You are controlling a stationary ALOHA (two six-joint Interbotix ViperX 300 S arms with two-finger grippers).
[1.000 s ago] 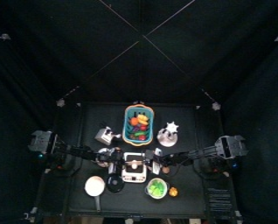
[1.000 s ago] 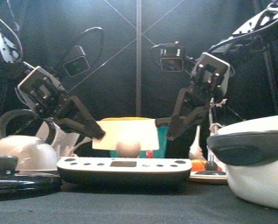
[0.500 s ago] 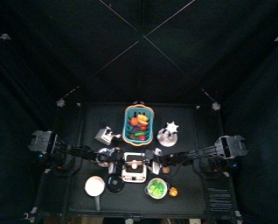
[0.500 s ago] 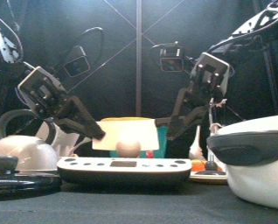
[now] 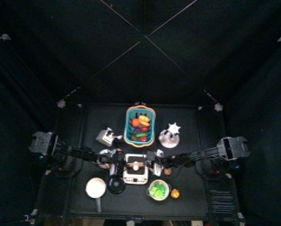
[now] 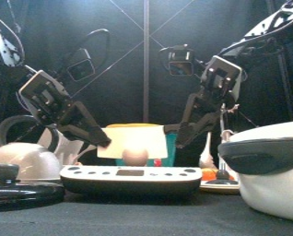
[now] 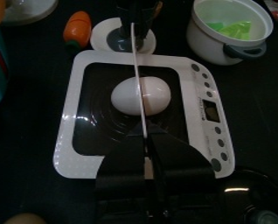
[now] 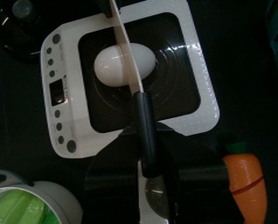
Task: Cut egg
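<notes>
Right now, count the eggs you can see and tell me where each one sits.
1. The egg lies on the middle of the scale's black platform, under the knife blade. Others could be hidden in the basket, which is too small to make out.

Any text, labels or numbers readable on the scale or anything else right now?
None readable.
Scale: the display and buttons along one edge are too blurred to read.
Egg, pot and carrot: no markings visible.
</notes>
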